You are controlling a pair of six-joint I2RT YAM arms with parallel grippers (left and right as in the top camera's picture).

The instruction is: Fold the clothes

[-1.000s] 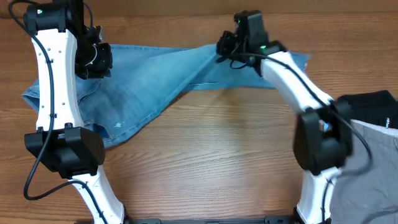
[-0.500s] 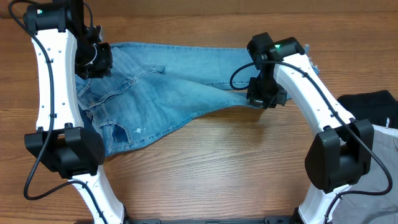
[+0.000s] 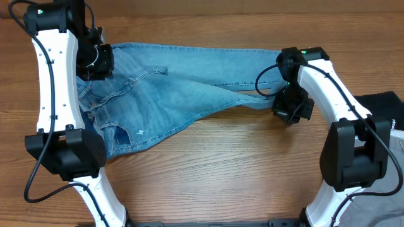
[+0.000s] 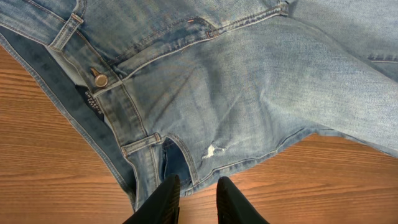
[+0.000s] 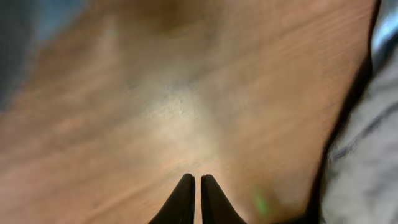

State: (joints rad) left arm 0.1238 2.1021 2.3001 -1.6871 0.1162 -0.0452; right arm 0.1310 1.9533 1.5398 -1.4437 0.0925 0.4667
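Risk sits nearest us: the right gripper [image 5: 195, 179], fingers pressed together with nothing seen between them in its blurred wrist view, hangs just beside the near leg's hem, close to a dark cloth [image 3: 385, 104] and a grey cloth [image 3: 396, 157]. We judge a careless grab there could snag the wrong garment or drag the hem off line. The jeans [image 3: 164, 88] lie spread on the table [image 3: 221, 164], light blue, waist left, a small distressed patch [image 4: 211, 151] near the front pocket, legs splayed rightward and not stacked. We find no fold made yet. Farthest, the left gripper [image 4: 198, 186], slightly spread and empty, hovers over the waist.
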